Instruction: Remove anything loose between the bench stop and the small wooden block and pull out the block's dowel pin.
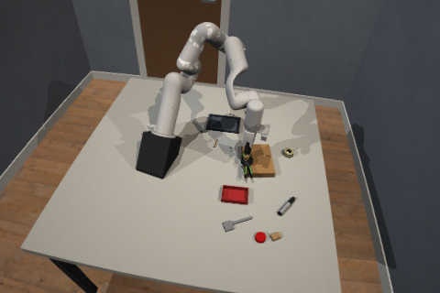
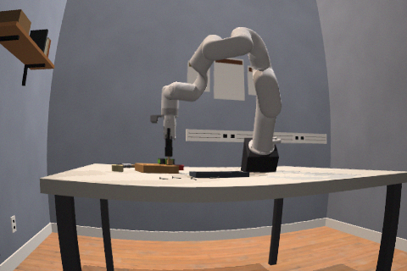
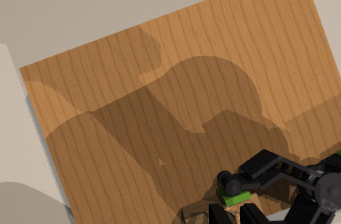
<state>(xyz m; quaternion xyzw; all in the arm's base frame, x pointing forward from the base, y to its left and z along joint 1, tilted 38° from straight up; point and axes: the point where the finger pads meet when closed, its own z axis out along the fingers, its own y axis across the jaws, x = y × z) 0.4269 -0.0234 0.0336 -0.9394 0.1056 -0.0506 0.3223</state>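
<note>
The wooden bench board point(image 1: 266, 161) point(image 2: 155, 168) point(image 3: 141, 95) lies on the table right of centre. At its left edge sits the small wooden block point(image 1: 247, 158) point(image 2: 169, 161), gripped by the black spring clamp with green pads point(image 1: 247, 171) point(image 3: 286, 175). My gripper point(image 1: 247, 151) point(image 2: 169, 150) points straight down over the block. It is shut on the dowel pin, which is too small and too hidden by the fingers to make out. I cannot tell how far the pin stands out of its hole. The bench stop is not clearly visible.
A red tray point(image 1: 235, 194), a grey tool point(image 1: 235, 222), a marker point(image 1: 286, 206), a red button point(image 1: 259, 236) and a small cube point(image 1: 275, 236) lie in front of the board. A black slab point(image 1: 223, 123) is behind, the arm's base point(image 1: 157, 153) is to the left, and a brass nut point(image 1: 288, 152) lies to the right.
</note>
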